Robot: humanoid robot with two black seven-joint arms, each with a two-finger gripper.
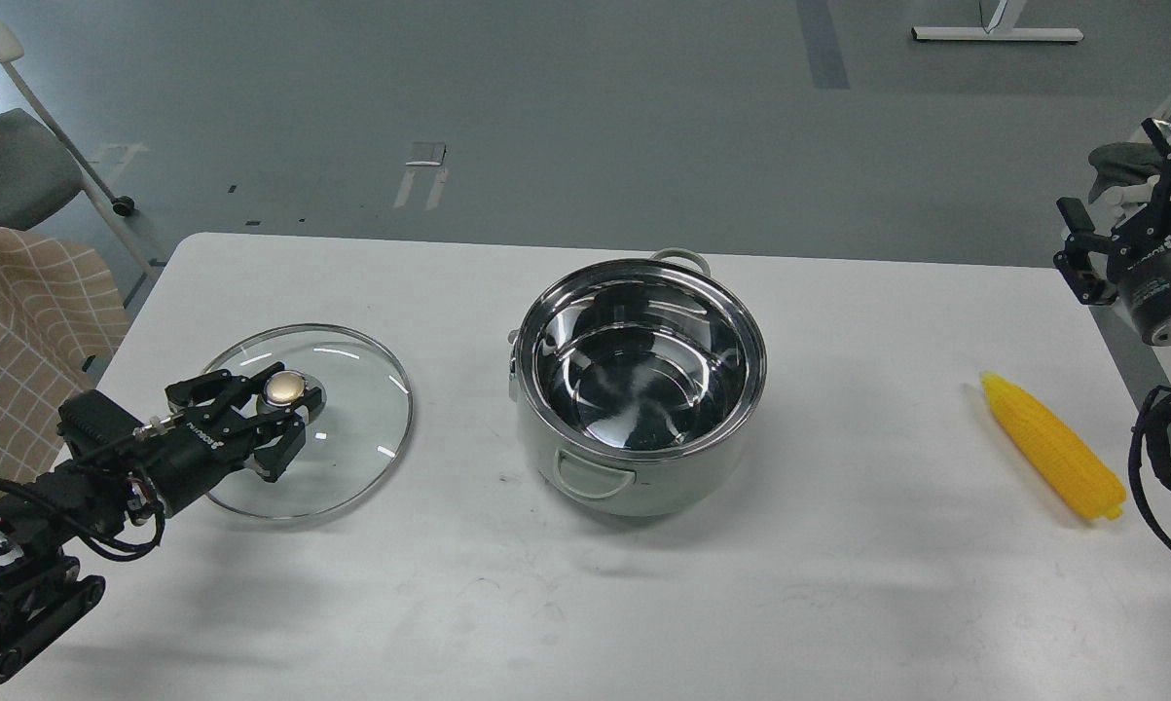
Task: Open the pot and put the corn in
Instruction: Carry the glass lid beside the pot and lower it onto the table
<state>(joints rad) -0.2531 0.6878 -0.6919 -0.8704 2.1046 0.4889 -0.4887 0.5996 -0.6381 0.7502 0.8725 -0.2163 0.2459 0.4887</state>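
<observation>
Corn (1054,445) lies nearest my right gripper (1116,209), below it.
Its axis runs diagonally, tip away; right fingers apart, left gripper (288,409) nearly closed on the lid knob (283,387).

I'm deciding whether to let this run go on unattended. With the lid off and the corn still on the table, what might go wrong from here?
1. The left gripper sits around the gold knob of the glass lid; pulling away carelessly might drag the lid.
2. The corn lies near the table's right edge; a poor grasp by the right gripper might roll it off.
3. The corn looks about as long as the pot is wide, so it may catch on the rim.
</observation>
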